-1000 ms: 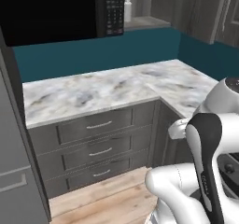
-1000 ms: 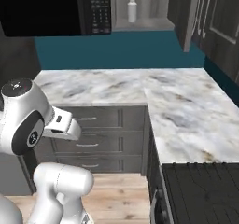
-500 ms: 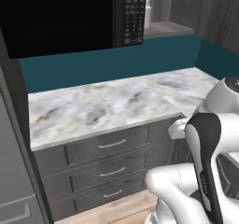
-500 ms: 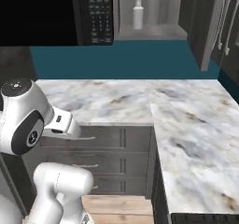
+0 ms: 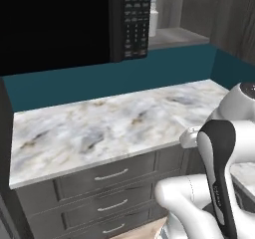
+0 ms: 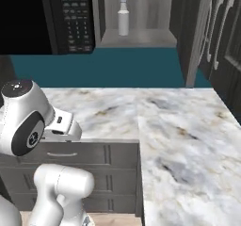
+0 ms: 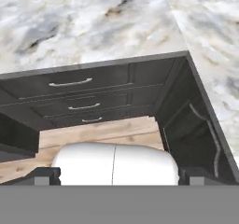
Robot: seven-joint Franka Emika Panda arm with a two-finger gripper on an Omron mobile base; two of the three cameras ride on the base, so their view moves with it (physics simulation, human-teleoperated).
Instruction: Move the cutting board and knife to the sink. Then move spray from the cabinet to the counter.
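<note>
Marble counter [image 6: 179, 140] below microwave [image 5: 64, 24]

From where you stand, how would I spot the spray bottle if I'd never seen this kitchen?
Find the big black microwave above the marble counter. Right beside it is an open grey shelf niche, and the spray bottle stands upright on that shelf. It is small and pale, with a blue tip on its white trigger head.

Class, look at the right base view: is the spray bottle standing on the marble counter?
No. The spray stands upright on the shelf of the open cabinet beside the microwave, above the counter.
</note>
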